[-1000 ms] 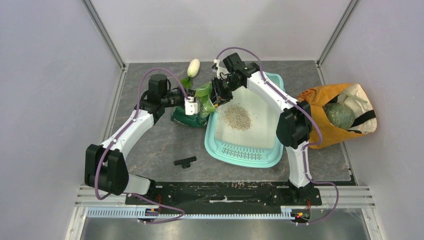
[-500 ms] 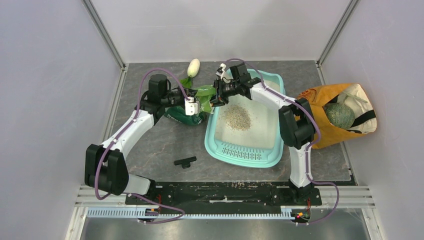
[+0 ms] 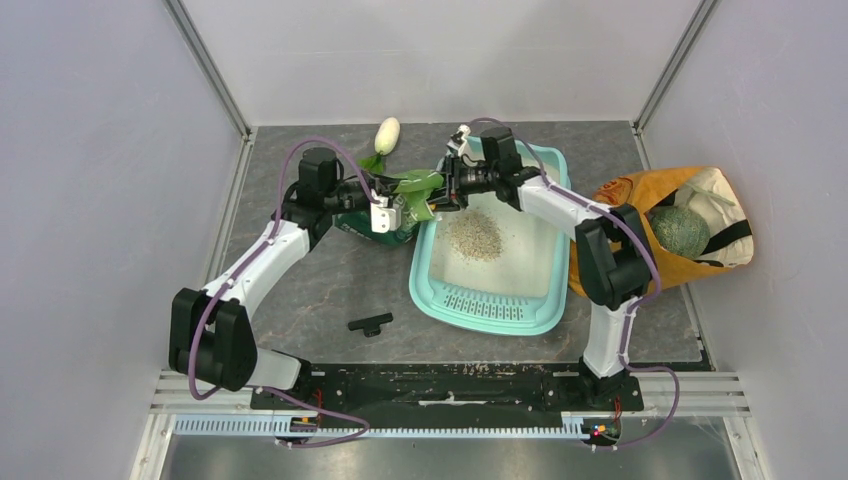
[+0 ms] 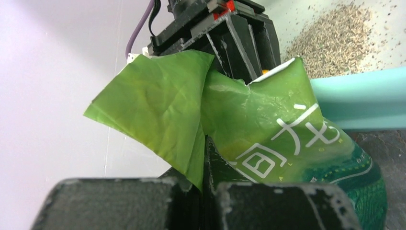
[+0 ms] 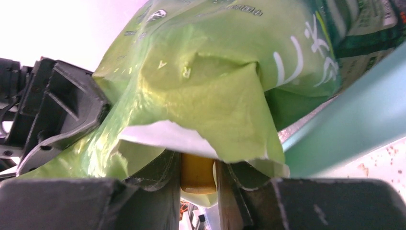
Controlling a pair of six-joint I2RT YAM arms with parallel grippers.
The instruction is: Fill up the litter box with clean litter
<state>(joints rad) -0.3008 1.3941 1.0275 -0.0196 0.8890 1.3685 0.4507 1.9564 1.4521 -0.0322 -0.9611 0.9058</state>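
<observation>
Grey tabletop [image 3: 330, 280]: left fingers [image 4: 115, 206] pinch the green pouch [image 4: 268, 129], right fingers [image 5: 72, 206] grip a yellow piece [image 5: 196, 173]; opposite pulls may tear it, spilling litter [image 3: 474, 235].

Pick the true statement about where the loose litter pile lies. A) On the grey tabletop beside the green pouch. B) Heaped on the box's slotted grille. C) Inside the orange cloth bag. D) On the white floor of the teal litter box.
D: the litter forms a loose pile on the white floor of the litter box, short of the slotted grille.
</observation>
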